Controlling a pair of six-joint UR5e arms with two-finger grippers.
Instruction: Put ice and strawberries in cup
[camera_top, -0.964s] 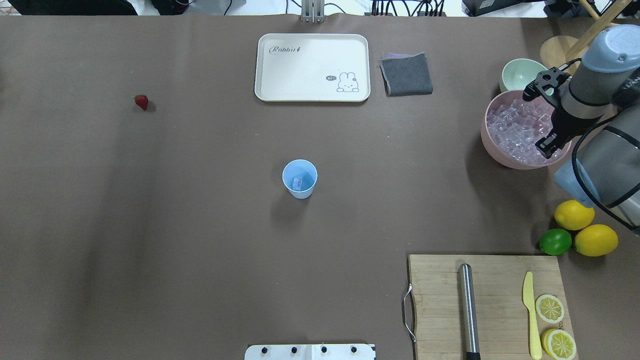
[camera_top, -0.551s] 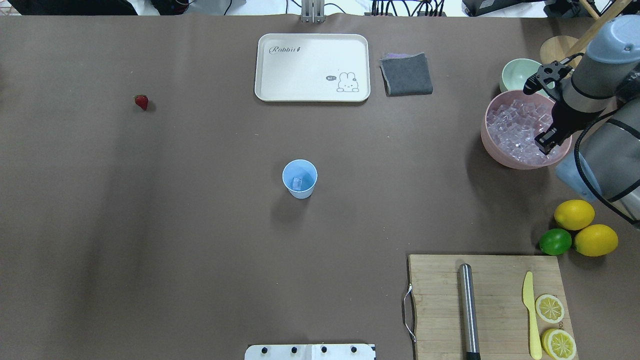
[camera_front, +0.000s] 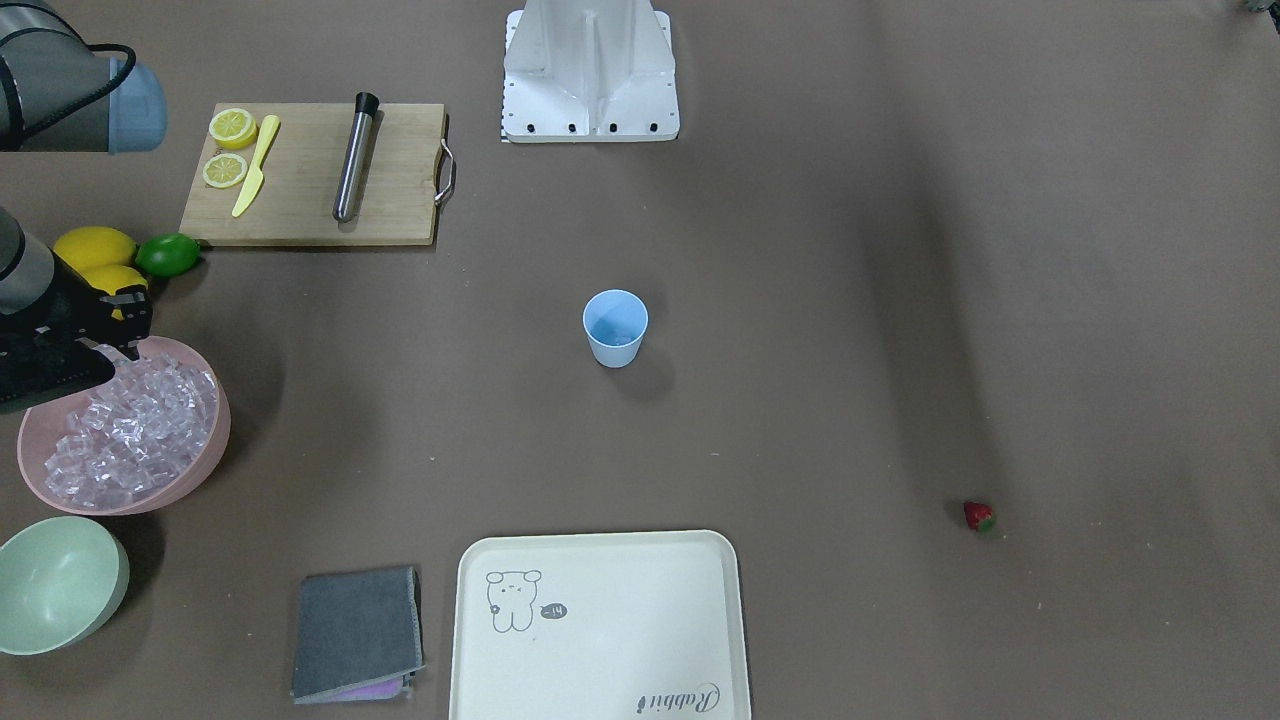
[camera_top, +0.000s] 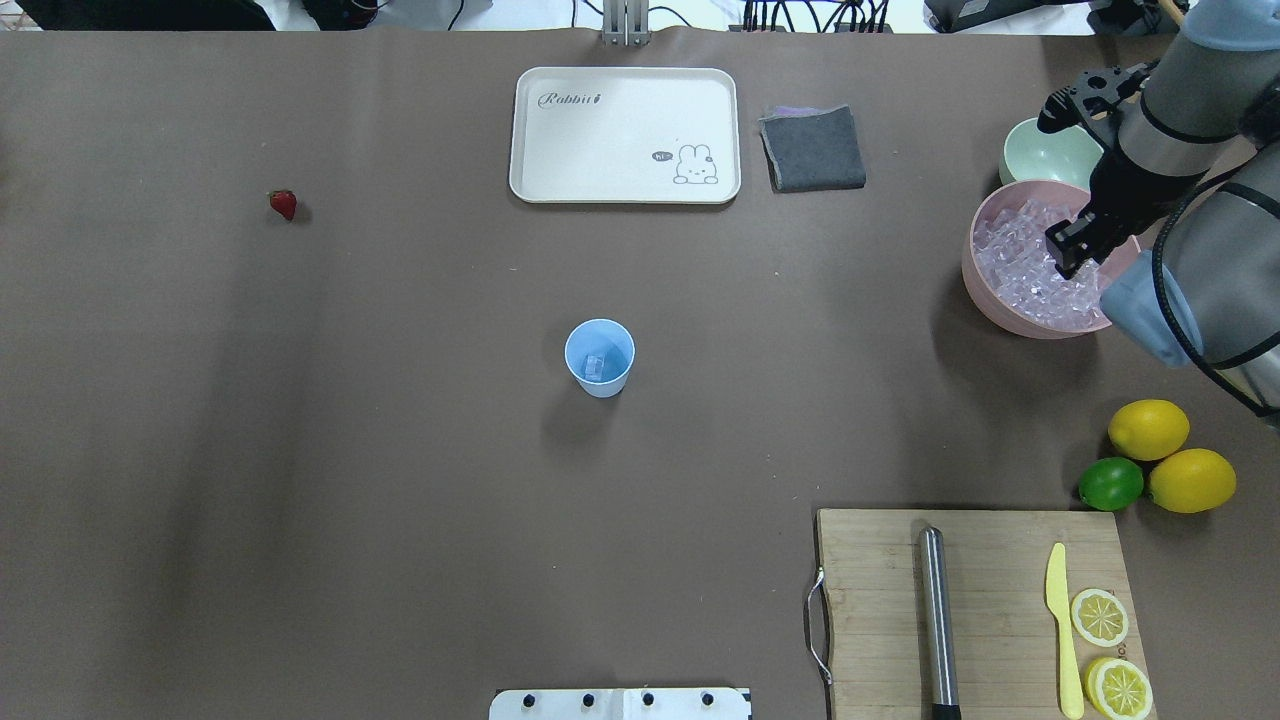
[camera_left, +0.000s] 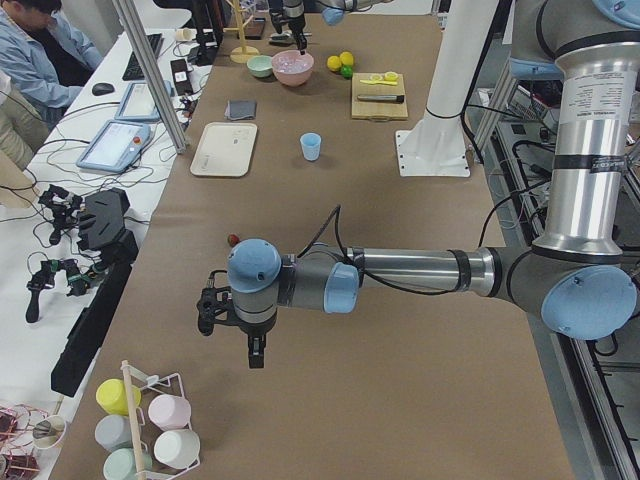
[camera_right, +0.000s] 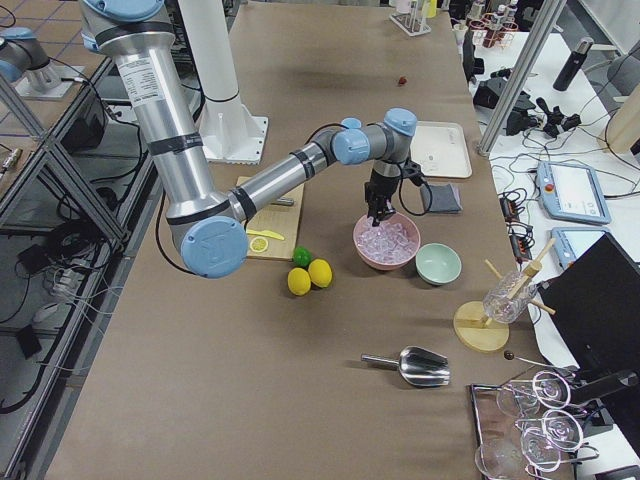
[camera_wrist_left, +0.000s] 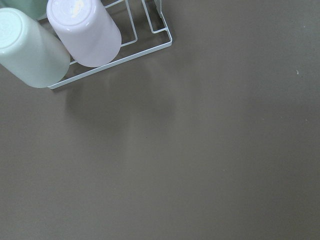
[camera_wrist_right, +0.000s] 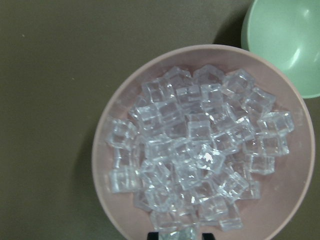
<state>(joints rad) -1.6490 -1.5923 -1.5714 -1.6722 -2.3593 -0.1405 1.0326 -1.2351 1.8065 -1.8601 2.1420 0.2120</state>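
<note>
your right gripper (camera_top: 1066, 252) pinches a clear ice cube (camera_wrist_right: 179, 229) above the round pink bowl (camera_top: 975, 290) at the worktop's right edge. a thin grip could drop it before the light blue plastic cup (camera_top: 599, 358) mid-worktop. the tiny red strawberry (camera_top: 283, 204) lies far left.

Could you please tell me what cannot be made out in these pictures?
Right gripper: the wrist view's bottom edge cuts off the jaws, so whether they hold ice is unclear.
Left gripper: seen only in the exterior left view; open or shut cannot be told.
Cup: its contents are too small to count overhead.
</note>
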